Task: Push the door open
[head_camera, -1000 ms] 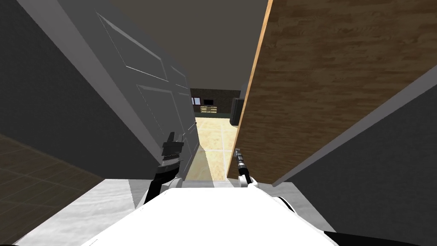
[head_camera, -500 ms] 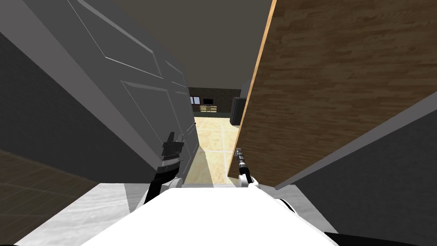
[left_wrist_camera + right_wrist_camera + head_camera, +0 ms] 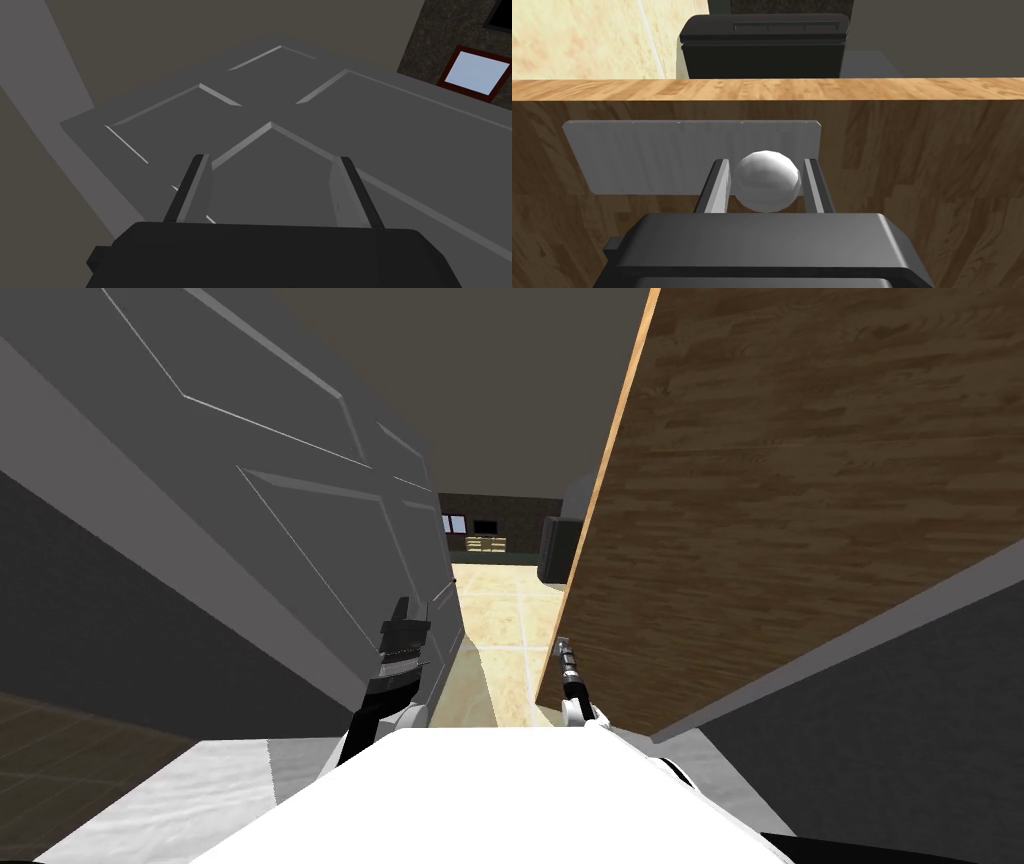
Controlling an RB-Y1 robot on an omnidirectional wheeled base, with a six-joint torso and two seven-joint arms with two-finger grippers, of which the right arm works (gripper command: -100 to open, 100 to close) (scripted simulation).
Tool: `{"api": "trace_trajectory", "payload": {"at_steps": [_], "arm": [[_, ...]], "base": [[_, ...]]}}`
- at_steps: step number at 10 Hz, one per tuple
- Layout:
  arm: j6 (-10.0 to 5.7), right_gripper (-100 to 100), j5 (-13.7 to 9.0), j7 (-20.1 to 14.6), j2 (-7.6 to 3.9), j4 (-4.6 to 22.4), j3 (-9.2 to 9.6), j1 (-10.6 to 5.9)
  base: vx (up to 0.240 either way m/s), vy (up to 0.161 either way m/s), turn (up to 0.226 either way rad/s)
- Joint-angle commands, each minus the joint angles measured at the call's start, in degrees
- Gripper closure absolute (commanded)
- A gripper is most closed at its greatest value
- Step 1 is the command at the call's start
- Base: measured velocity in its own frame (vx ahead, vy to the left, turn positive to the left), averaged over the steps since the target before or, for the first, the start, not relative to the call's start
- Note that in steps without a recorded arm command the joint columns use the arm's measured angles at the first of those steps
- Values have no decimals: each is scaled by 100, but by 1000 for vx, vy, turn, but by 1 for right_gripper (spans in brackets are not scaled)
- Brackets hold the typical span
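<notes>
the wooden door stands ajar on my right, the grey door on my left. the left gripper hangs wide and empty over the grey door. the right gripper pinches the wooden door's knob to steer the push. since earlier, that door has swung wider and i stand closer.

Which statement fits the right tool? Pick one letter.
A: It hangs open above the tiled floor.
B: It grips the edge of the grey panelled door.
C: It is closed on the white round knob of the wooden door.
C: in the right wrist view the right tool presses both sides of the white knob, which sits on a grey plate on the wooden door.
</notes>
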Motion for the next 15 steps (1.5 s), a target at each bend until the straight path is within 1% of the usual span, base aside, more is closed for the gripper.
{"api": "trace_trajectory", "payload": {"at_steps": [1, 2, 7, 8, 9, 10, 11, 12, 13, 15], "arm": [[-93, 100, -55, 20, -89, 174, -98, -129], [-92, 100, -116, 59, -112, 182, -196, -122], [-90, 100, -322, 194, -191, 211, -530, -99], [-90, 100, -322, 194, -191, -112, -530, -70], [-90, 100, -380, 233, -213, 219, -624, -92], [-89, 100, -418, 258, -228, 224, -686, -88], [-89, 100, -418, 258, -228, 224, -686, -88], [-89, 100, -470, 292, -248, 231, -770, -82], [-89, 100, -470, 292, -248, 247, -770, -82], [-88, 100, -547, 342, -277, 241, -895, -73]], "base": [[131, 15, -27], [148, 46, -34], [201, 56, -64], [138, 33, -47], [178, 50, -16], [181, 66, -62], [113, 45, -55], [155, 38, -50], [136, 34, -30], [160, 60, -58]]}}
